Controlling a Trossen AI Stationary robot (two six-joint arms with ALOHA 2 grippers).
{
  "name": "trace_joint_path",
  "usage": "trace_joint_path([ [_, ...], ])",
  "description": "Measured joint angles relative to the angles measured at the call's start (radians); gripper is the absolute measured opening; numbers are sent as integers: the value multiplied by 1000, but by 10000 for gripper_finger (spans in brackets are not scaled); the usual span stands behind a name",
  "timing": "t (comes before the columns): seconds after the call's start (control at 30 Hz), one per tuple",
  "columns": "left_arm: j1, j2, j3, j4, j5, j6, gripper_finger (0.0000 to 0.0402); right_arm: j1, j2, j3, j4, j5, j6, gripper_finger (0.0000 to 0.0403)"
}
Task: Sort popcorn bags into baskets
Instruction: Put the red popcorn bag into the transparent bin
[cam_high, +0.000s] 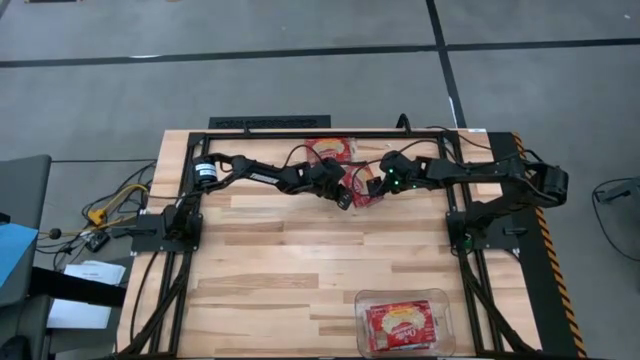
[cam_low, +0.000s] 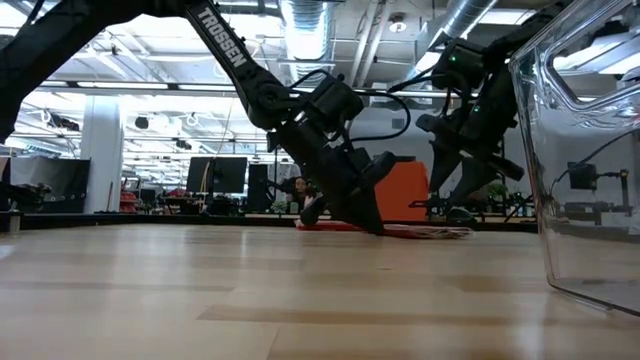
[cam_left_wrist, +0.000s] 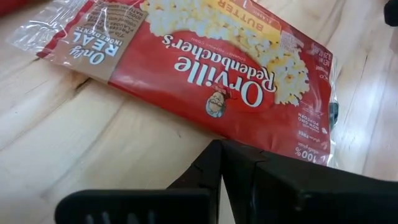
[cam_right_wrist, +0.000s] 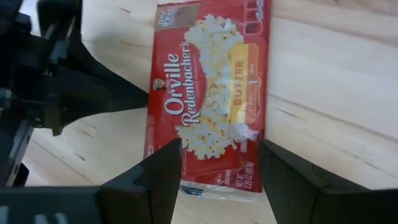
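Two arms meet over the far middle of the table (cam_high: 300, 260), where the unsorted popcorn bags (cam_high: 332, 150) lie near the far edge. The basket (cam_high: 404, 322) stands at the near right corner with at least a couple of red packets already inside, so I judge the sorting partly done, with two bags left at the far edge.

The right gripper (cam_right_wrist: 219, 171) hangs just above one popcorn bag (cam_right_wrist: 208, 106), its fingers spread to either side of the packet's near end and not yet closed on it. The left gripper (cam_high: 343, 196) is low beside the same cluster, its tip at or near the wood; its fingers are shut.

Pale butcher-block planks make up the table top, framed by black rails. Grey floor with dark lines surrounds it, and cables trail off the left side. Beyond the far edge the low view shows an open workshop with ceiling ducts, monitors and something orange.
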Motion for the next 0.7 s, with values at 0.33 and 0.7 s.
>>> trace_joint_path([
  [0.33, -13, -74, 0, 13, 39, 9, 0, -57, 18, 1, 26, -23, -52, 230],
  [0.7, 10, -30, -2, 76, -57, 83, 0, -60, 19, 0, 45, -26, -52, 230],
])
